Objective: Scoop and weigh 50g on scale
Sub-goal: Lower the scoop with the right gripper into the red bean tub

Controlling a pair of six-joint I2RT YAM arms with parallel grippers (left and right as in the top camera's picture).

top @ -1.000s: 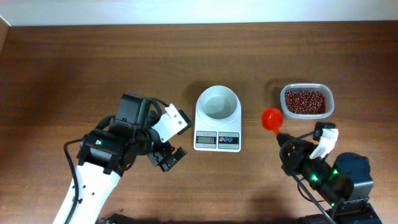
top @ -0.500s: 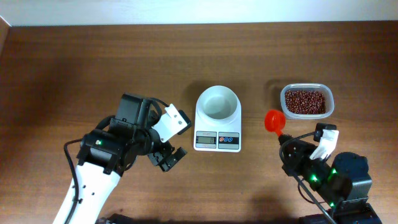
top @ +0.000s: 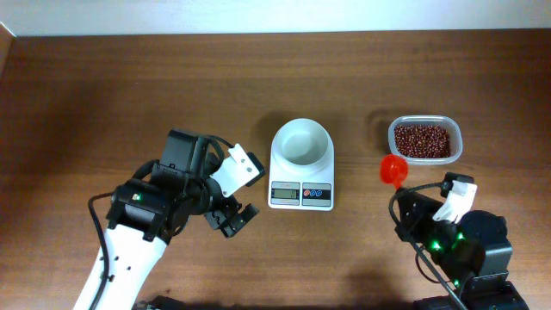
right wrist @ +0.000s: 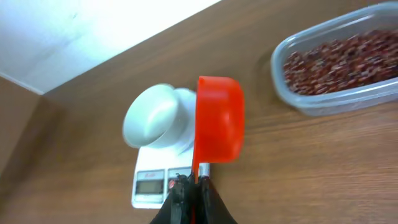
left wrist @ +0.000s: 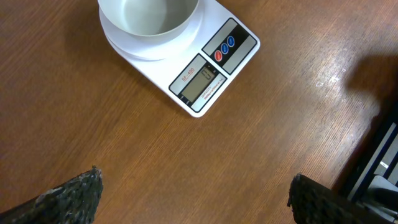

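Spanning the overhead view, a brown wooden tabletop [top: 103, 86] was seen carrying everything else. At the near left, the white left arm [top: 129, 232] was bent over bare wood, and the left tool [top: 234, 219] was held wide open with nothing between its dark fingers [left wrist: 74, 193]; it was kept apart from the scale, to that side of it. At the near right, the darker right arm [top: 456, 245] was found, and the right tool [right wrist: 191, 190] was clamped on the thin handle of the scoop.

At the middle of the tabletop, the scale [top: 301, 191] was set flat, its round white bowl [top: 301, 142] shown plain white inside. A grey display [left wrist: 198, 81] and two blue buttons [left wrist: 227, 46] were faced toward the arms; the reading could not be made out.

To the right, well apart from the scale, a clear rectangular container [top: 457, 142] was placed. The orange-red scoop [top: 393, 169] was held between scale and container, nearer the container's near-left corner, and was seen turned on edge from the wrist. The beans [top: 422, 140], small and red-brown, were heaped inside the container.
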